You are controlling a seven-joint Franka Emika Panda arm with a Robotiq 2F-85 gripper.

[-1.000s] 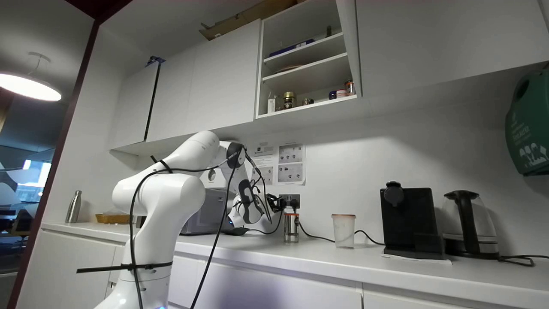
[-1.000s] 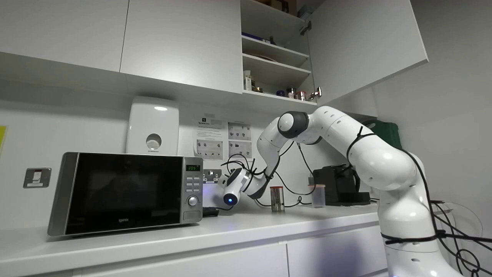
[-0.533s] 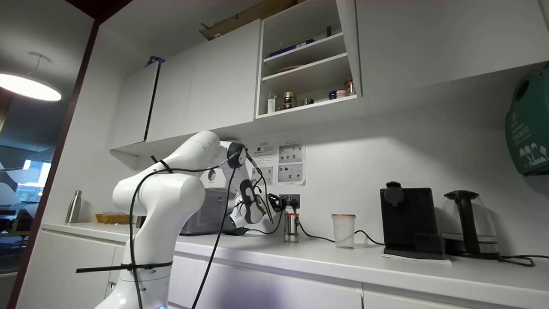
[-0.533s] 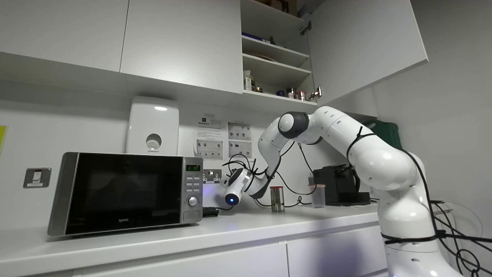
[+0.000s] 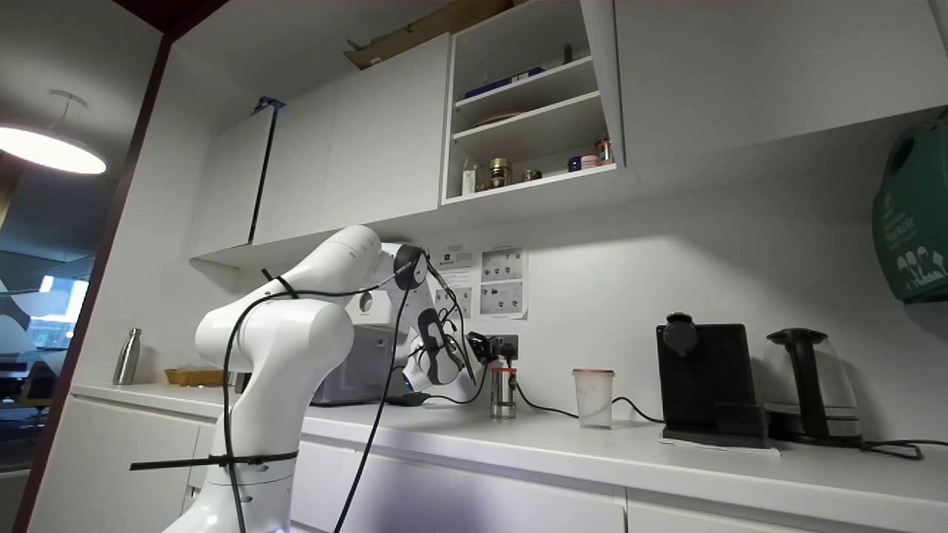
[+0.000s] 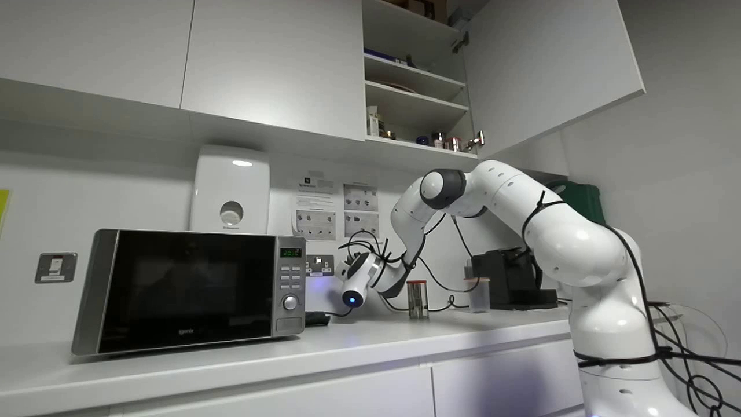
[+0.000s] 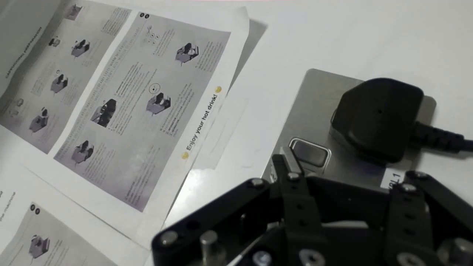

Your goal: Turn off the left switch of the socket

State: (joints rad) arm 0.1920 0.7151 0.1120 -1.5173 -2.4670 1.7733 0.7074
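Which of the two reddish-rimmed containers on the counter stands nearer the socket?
The shiny silvery canister, under the socket in an exterior view; the translucent tub stands farther off, towards the coffee machine.

Plug (image 7: 378,120) in socket (image 7: 314,111), paper notices (image 5: 501,283) above

The white worktop (image 5: 548,431) bears one black coffee machine (image 5: 707,385), one black-handled glass kettle (image 5: 809,385), one lidded metal canister (image 5: 502,396) and one translucent plastic tub (image 5: 594,400). The wrist view shows one grey metal socket plate (image 7: 314,111), one black plug (image 7: 378,120) and two round yellow faces (image 7: 218,89).
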